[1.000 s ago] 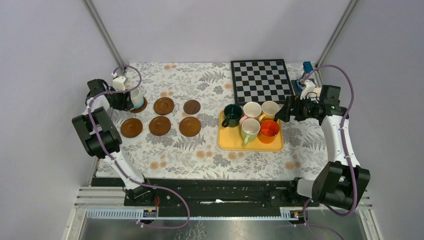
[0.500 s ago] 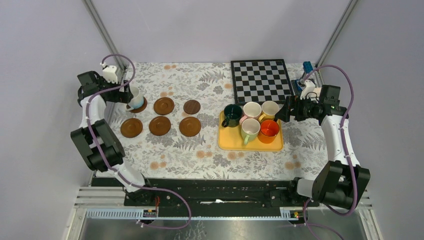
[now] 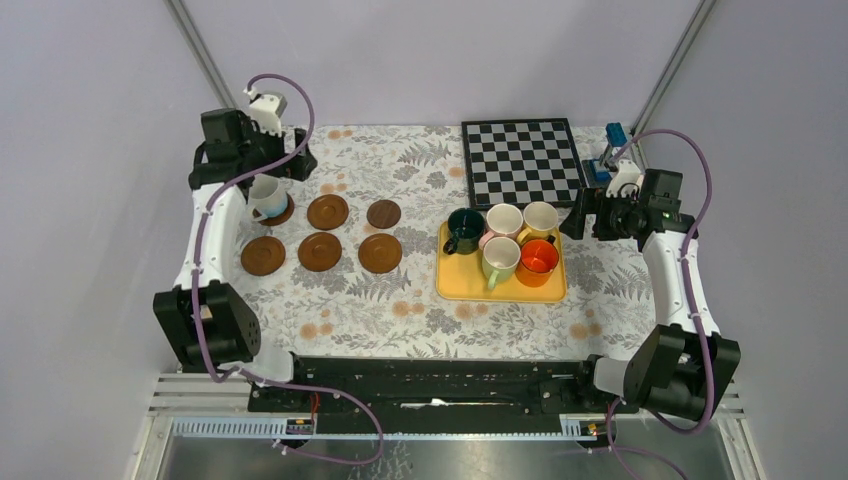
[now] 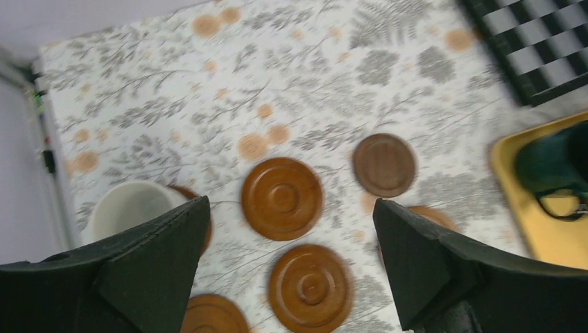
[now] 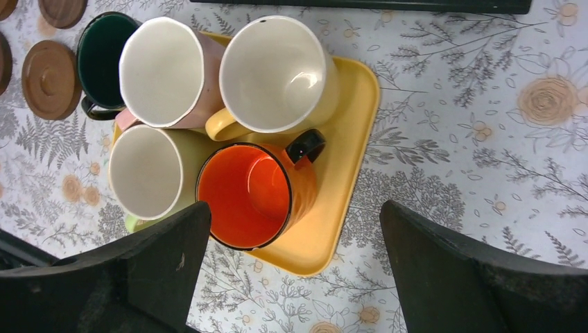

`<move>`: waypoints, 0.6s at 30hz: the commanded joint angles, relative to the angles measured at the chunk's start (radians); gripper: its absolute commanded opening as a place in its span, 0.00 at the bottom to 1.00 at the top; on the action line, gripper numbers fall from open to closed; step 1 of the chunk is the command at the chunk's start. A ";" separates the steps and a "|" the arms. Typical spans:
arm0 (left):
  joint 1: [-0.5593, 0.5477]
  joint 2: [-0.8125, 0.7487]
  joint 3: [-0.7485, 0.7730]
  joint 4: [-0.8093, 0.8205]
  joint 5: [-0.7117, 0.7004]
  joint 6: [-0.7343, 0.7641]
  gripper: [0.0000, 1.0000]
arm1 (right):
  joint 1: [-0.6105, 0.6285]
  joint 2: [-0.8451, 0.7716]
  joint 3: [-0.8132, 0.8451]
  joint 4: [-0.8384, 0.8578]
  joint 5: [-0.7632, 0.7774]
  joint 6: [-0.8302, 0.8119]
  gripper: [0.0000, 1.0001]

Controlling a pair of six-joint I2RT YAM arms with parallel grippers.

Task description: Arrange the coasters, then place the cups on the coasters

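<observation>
Six brown coasters lie in two rows on the left of the cloth, among them the back middle coaster [image 3: 327, 211] [image 4: 281, 198] and the front middle coaster [image 3: 320, 251] [image 4: 310, 288]. A white-pale blue cup [image 3: 268, 195] [image 4: 128, 208] stands on the back-left coaster [image 3: 283, 214]. My left gripper [image 3: 296, 165] [image 4: 289, 202] hangs open and empty above the coasters, just behind that cup. The dark green [image 3: 463, 231], pink [image 3: 503, 220], cream-yellow [image 3: 540, 218], light green [image 3: 499, 258] and orange [image 3: 538, 258] [image 5: 243, 194] cups crowd the yellow tray [image 3: 450, 285]. My right gripper [image 3: 575, 220] [image 5: 295, 205] is open over the tray's right edge.
A black-and-white chessboard [image 3: 522, 160] lies at the back, behind the tray. A small blue object [image 3: 614, 133] sits at the far right corner. Metal frame posts rise at both back corners of the flowered cloth.
My left gripper opened, let go of the white-pale blue cup on its coaster, then rose and swung back and to the right. The right arm has barely moved.
</observation>
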 commanded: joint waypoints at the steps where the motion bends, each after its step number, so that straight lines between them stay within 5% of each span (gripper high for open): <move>1: -0.014 -0.116 -0.039 0.131 0.125 -0.172 0.99 | 0.004 -0.041 0.020 0.027 0.070 0.043 0.98; 4: -0.070 -0.142 -0.069 0.164 0.209 -0.217 0.99 | 0.004 -0.048 0.016 0.014 0.054 0.026 0.98; 9: -0.363 -0.119 -0.072 0.056 -0.149 -0.137 0.99 | 0.004 -0.039 -0.013 0.036 0.018 0.030 0.98; 18: -0.636 -0.090 -0.276 0.173 -0.169 -0.201 0.99 | 0.004 -0.011 -0.006 0.047 -0.010 0.053 0.98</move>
